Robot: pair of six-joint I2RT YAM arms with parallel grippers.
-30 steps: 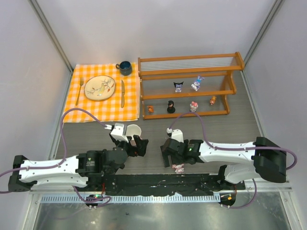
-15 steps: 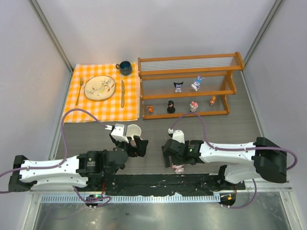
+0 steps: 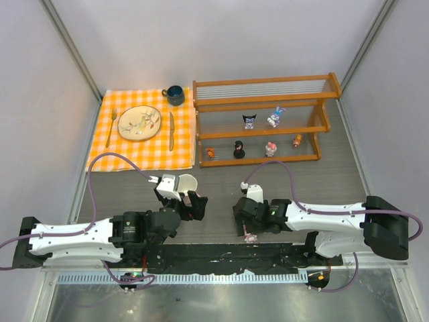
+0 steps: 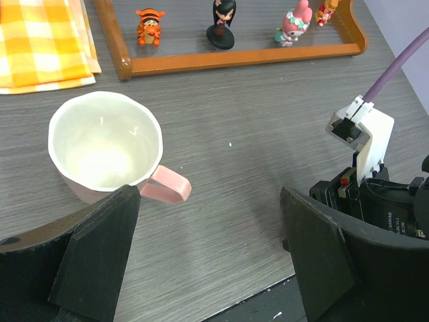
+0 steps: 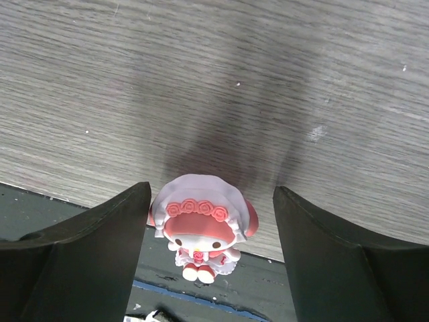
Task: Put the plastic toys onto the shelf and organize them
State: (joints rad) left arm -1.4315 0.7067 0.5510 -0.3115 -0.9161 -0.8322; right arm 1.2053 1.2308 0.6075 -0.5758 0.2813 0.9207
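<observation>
At the worktop (image 5: 281, 74)'s near edge, partly over the dark base strip (image 5: 255, 282): pink-bonnet toy (image 5: 201, 225), between the parted fingers (image 5: 80, 248) of the right hand (image 5: 211, 201), gap on one side, not clamped. Left hand (image 4: 208, 235) spread wide, holding nothing, bare wood ahead. Just beyond its left finger, the mug (image 4: 104, 144). Farthest, the shelf (image 3: 265, 161), six more toys (image 3: 249, 121) spaced along two rails.
</observation>
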